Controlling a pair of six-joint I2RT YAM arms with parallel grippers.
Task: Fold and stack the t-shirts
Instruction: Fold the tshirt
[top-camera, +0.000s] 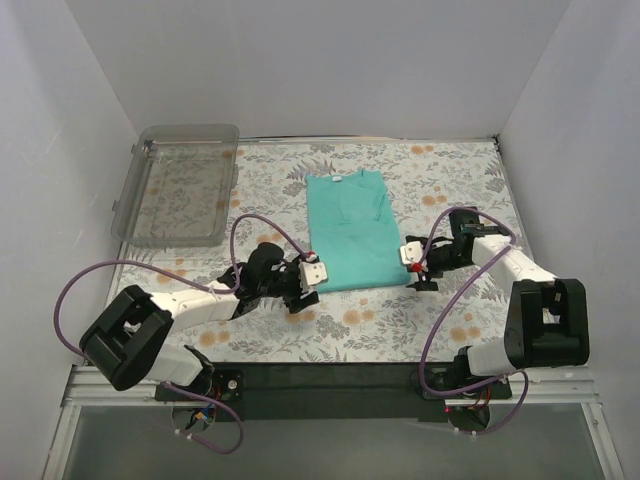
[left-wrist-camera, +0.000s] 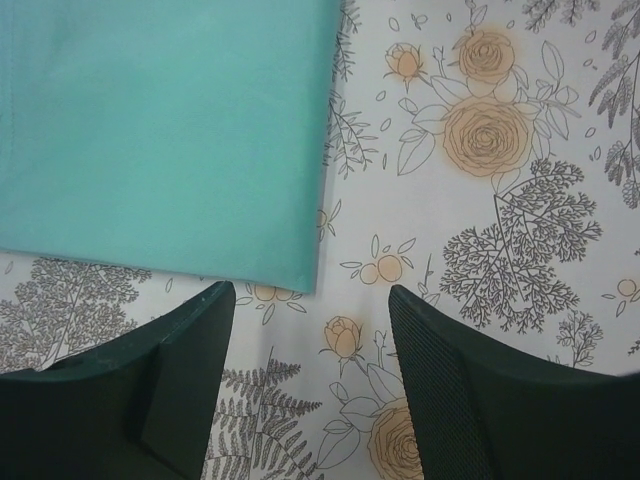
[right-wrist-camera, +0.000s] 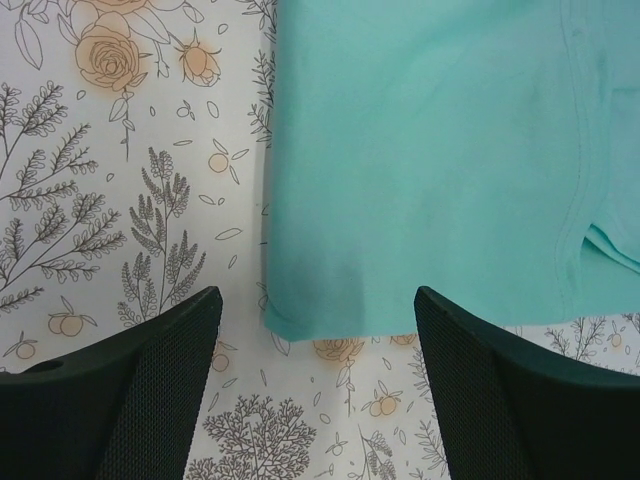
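One teal t-shirt (top-camera: 352, 230) lies flat in the middle of the floral table, folded into a long narrow rectangle with the neck at the far end. My left gripper (top-camera: 306, 283) stands open just off its near left corner. In the left wrist view that corner of the t-shirt (left-wrist-camera: 160, 130) lies ahead of the left gripper (left-wrist-camera: 310, 295), with nothing between the fingers (left-wrist-camera: 450, 390). My right gripper (top-camera: 418, 272) is open at the near right corner. In the right wrist view the edge of the t-shirt (right-wrist-camera: 430, 150) lies just beyond the empty right gripper (right-wrist-camera: 317, 295).
A clear plastic bin (top-camera: 188, 128) stands at the back left of the table. White walls close in the left, right and far sides. The floral tablecloth (top-camera: 330, 325) shows bare between the shirt and the arm bases.
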